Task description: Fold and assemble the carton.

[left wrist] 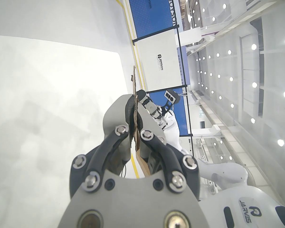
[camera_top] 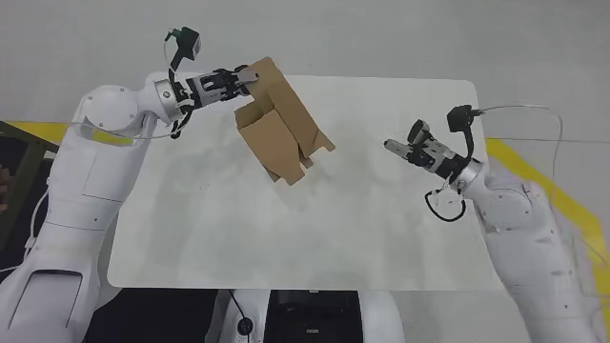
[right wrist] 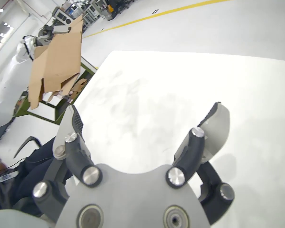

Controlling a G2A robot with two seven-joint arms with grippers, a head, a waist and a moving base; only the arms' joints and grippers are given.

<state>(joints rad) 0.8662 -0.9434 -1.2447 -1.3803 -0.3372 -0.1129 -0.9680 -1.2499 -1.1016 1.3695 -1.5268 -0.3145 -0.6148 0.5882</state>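
Cardboard carton [camera_top: 282, 131], open-ended, pinched in L gripper [camera_top: 250, 77]

edge-on from the left wrist, the carton [left wrist: 133, 81] shows no faces; its pinched part is visible between the left gripper's fingers.

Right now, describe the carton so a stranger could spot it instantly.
Start at the white table. Near its far edge the left gripper pinches a partly opened carton by one edge. It is the only brown cardboard thing there.
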